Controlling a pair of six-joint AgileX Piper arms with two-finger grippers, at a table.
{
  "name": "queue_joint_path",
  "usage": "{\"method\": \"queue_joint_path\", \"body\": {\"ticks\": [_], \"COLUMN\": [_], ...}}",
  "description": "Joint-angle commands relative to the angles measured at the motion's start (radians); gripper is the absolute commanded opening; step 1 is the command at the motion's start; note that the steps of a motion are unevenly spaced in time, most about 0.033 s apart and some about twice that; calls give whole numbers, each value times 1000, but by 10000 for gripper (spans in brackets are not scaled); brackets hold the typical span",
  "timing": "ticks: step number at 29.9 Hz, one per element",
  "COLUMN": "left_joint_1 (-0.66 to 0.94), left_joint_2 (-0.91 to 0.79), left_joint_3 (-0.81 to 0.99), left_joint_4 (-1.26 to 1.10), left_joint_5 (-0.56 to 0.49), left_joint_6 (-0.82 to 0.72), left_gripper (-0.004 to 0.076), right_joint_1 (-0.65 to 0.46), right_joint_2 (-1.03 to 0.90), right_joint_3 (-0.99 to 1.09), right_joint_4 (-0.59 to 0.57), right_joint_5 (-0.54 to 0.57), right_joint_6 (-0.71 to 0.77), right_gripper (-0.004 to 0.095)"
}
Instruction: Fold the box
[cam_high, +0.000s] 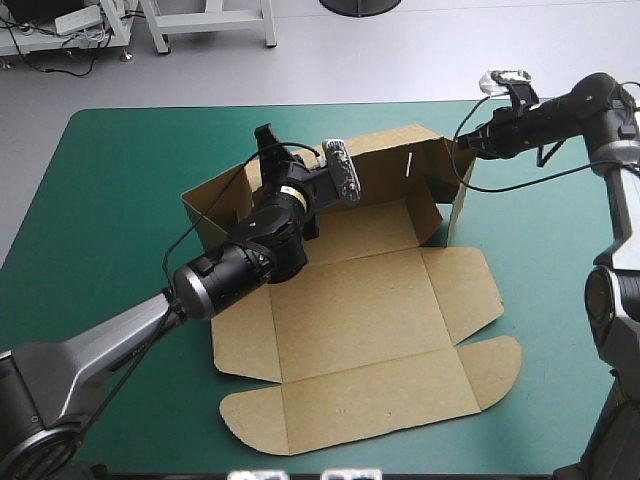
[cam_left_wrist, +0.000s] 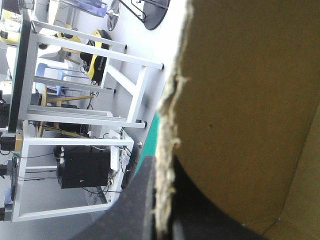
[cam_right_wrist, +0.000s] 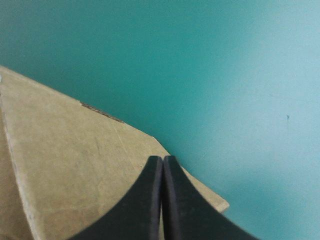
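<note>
High view: box (cam_high: 370, 330) sits mid-table on the teal-green cover (cam_high: 110, 210), far wall and side flaps raised, lid flat toward the near edge. The left gripper (cam_high: 267, 140) clamps the far wall's top edge, and its arm hides part of that wall. The right gripper (cam_high: 466, 143), fingers shut on nothing, is at the far right flap; the contact is unclear.

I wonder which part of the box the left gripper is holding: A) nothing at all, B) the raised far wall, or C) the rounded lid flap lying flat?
B: the left gripper is shut on the top edge of the raised far wall of the box; the wall's frayed edge runs between its fingers in the left wrist view.
</note>
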Motion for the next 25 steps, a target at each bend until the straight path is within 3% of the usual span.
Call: {"method": "queue_joint_path", "body": {"ticks": [1,7,17,25], "left_joint_1": [-9,-7,-7,-7], "left_joint_2": [-48,-48,-48,-17], "left_joint_3": [-30,-30,-30,-30], "left_joint_4": [57,69,68,-17], "left_joint_5": [-66,-56,-35,-36], "left_joint_6": [-33,-33,-31,51], "left_gripper": [-6,-6,-6,-6], "right_joint_1": [53,114,114,114], "right_joint_2": [-91,-114,-119,-119], "right_joint_3": [-23,-23,-23,-23], "right_joint_4": [26,-71,-105,-226], "right_joint_5": [41,41,41,-7], "right_joint_6": [38,65,56,37], "right_gripper": [-25,-25,-25,-25]}}
